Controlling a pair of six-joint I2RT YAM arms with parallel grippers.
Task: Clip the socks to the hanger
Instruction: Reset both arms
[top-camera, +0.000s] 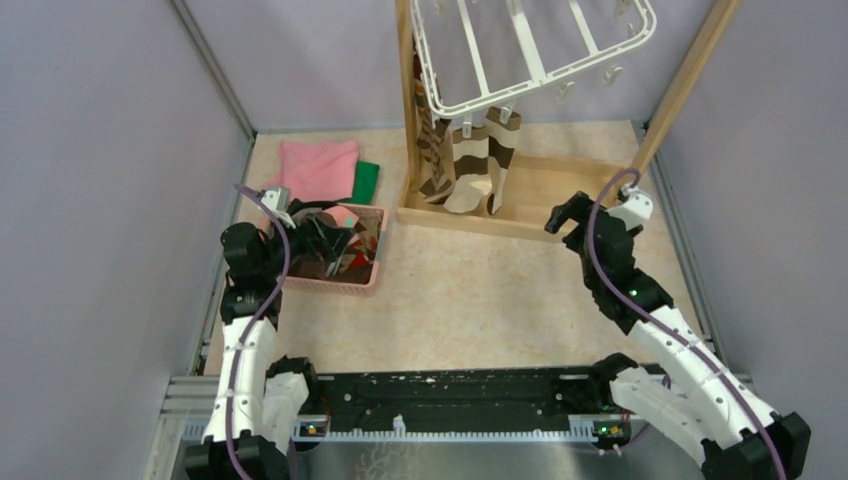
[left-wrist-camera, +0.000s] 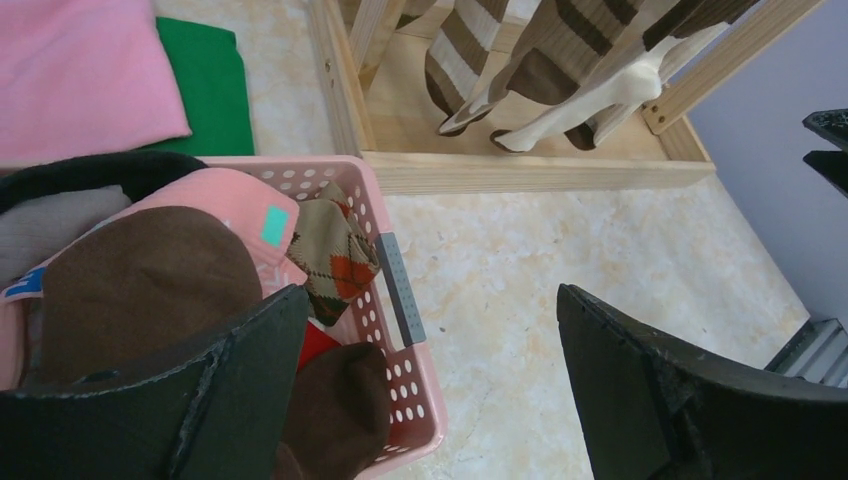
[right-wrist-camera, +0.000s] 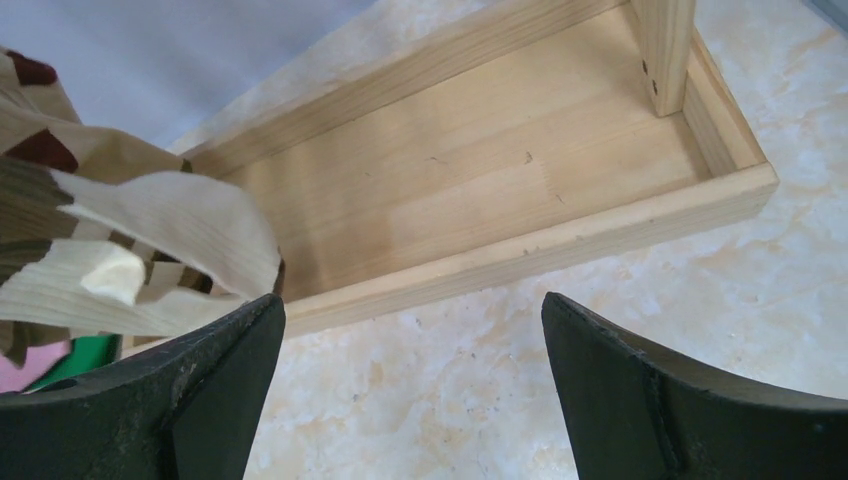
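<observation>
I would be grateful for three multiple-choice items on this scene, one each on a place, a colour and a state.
1. The pink basket sits: A. left of the wooden frame; B. inside the frame; C. by the right wall.
2. The socks hanging from the hanger are: A. blue and white; B. brown and cream; C. plain black.
3. The right gripper is: A. shut on a sock; B. open and empty; C. shut on a clip.

Answers: 1 A, the top view shows it left of the frame's base; 2 B, their stripes show in every view; 3 B, its wrist view shows the jaws wide apart, holding nothing.
</observation>
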